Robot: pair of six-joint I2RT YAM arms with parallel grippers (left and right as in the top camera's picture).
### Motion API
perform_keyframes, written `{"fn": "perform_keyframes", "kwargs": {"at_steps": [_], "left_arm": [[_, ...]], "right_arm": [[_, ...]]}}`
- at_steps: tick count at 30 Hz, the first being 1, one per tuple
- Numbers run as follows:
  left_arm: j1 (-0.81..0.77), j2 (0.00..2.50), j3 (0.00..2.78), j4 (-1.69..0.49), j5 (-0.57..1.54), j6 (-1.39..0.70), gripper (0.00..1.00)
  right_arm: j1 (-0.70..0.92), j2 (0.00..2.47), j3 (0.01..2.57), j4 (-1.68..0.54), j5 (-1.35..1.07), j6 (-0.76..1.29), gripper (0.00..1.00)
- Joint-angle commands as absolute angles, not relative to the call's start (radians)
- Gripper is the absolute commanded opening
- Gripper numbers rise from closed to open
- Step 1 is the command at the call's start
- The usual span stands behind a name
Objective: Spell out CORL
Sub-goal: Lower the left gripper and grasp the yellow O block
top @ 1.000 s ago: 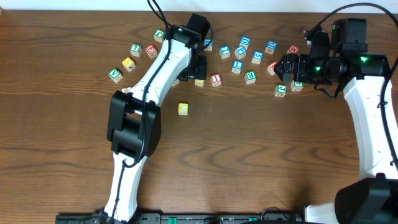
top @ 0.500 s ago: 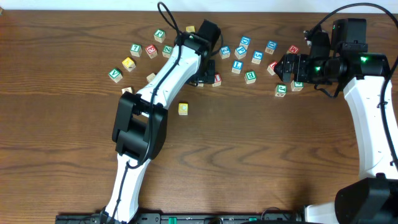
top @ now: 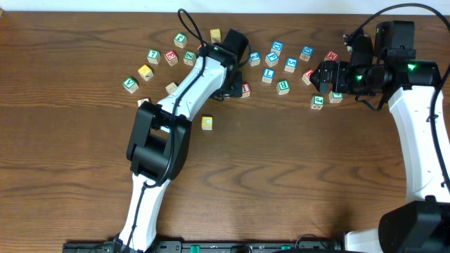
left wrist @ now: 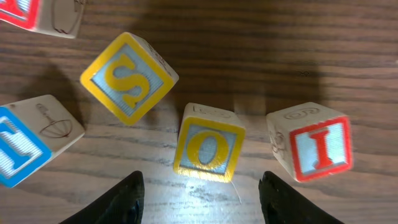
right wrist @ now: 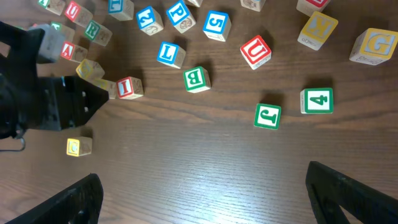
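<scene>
As it lies between the fingers [left wrist: 124,199], O block [left wrist: 209,149]: yellow frame, flat on the table [left wrist: 249,37], a little turned against the finger line.
Neighbours: S block [left wrist: 129,78] near its upper left corner, I block [left wrist: 317,148] just beside on the other side; neither seems to touch it.
Handling: I judge it a small wooden cube, light, stiff, not fragile. The painted faces may slip a little, so take it by two opposite side walls, low and square.
Left gripper [left wrist: 200,180]: above the O block, fingers apart, one at each side, holding nothing.
C block [top: 207,123]: alone, well apart from the other blocks [top: 272,60].
L block [right wrist: 168,53]: among them, untouched.
Right gripper [right wrist: 202,177]: fingers wide apart, nothing between them.
</scene>
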State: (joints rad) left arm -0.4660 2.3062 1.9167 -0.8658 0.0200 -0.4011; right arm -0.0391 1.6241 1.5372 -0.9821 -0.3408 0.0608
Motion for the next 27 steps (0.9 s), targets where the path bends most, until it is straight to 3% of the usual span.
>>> {"fn": "perform_keyframes", "kwargs": {"at_steps": [1, 23, 27], "left_arm": [[-0.463, 2.324, 1.88, -0.845, 0.007, -0.417, 0.59], [-0.463, 2.352, 1.843, -0.763, 0.007, -0.408, 0.58], [-0.462, 2.36, 1.843, -0.754, 0.006, -0.381, 0.52]], "right_arm": [[-0.038, 1.623, 1.557, -0.984, -0.339, 0.073, 0.99], [-0.038, 1.623, 1.557, -0.985, -0.339, 0.073, 0.99], [-0.038, 1.623, 1.557, -0.985, -0.339, 0.073, 0.99]]}}
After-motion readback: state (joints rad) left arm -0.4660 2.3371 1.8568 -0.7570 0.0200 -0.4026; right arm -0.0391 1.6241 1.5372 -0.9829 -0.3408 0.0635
